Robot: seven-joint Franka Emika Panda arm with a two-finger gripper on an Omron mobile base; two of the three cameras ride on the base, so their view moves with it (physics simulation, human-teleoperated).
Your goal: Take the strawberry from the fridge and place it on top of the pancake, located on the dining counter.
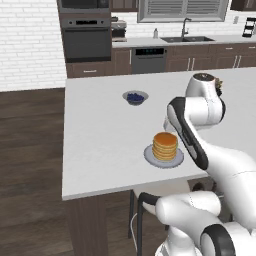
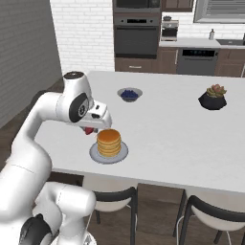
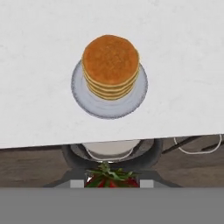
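The strawberry (image 3: 107,178), red with green leaves, is pinched between the tips of my gripper (image 3: 111,183) at the bottom of the hand view. In the right base view the gripper (image 2: 92,127) hovers over the near edge of the white dining counter (image 2: 182,139), with the strawberry (image 2: 88,130) showing as a red spot just left of the pancake (image 2: 109,142). The pancake (image 3: 110,65) is a golden stack on a round grey plate (image 3: 109,107), ahead of the hand. In the left base view the pancake (image 1: 165,145) stands beside my forearm. The fridge is out of view.
A grey bowl of blueberries (image 2: 129,94) sits farther back on the counter, and a dark pot with a plant (image 2: 213,98) stands at the right. Chairs (image 2: 112,198) are tucked under the near edge. Wall cabinets and an oven (image 1: 87,37) line the back.
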